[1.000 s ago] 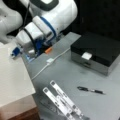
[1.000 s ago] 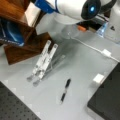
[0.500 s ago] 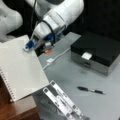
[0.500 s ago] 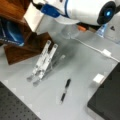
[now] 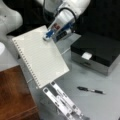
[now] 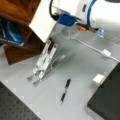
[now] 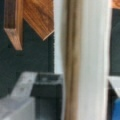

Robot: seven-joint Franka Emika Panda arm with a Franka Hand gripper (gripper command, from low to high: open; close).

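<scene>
From where I sit, the hand (image 5: 49, 35) is clamped on the top edge of a spiral notepad (image 5: 41, 57), holding it up off the desk (image 5: 100, 80) at a tilt. In a front view I get the lined page face-on, its wire binding running down the view's left side, and its lower corner hangs just above a clear folding stand (image 5: 63, 102) that sits near the desk's front edge. In a front view from the opposite side I see only the notepad (image 6: 42, 21) as a plain white back, the blue fingers (image 6: 66, 20) pinching it near the view's top middle, and the stand (image 6: 43, 62) propped below it, next to a wooden shelf (image 6: 17, 10).

The wrist view gives me what neither of those does: the notepad (image 7: 85, 60) edge-on, a pale vertical band running the full height of the picture, close to the lens, with a dark background (image 7: 46, 85) and wood behind it.

A black pen (image 5: 90, 90) lies flat on the desk, well apart from the hand, and a black box with a white tag (image 5: 96, 55) stands toward the far corner. A white cable (image 6: 92, 47) crosses the desk behind the stand.
</scene>
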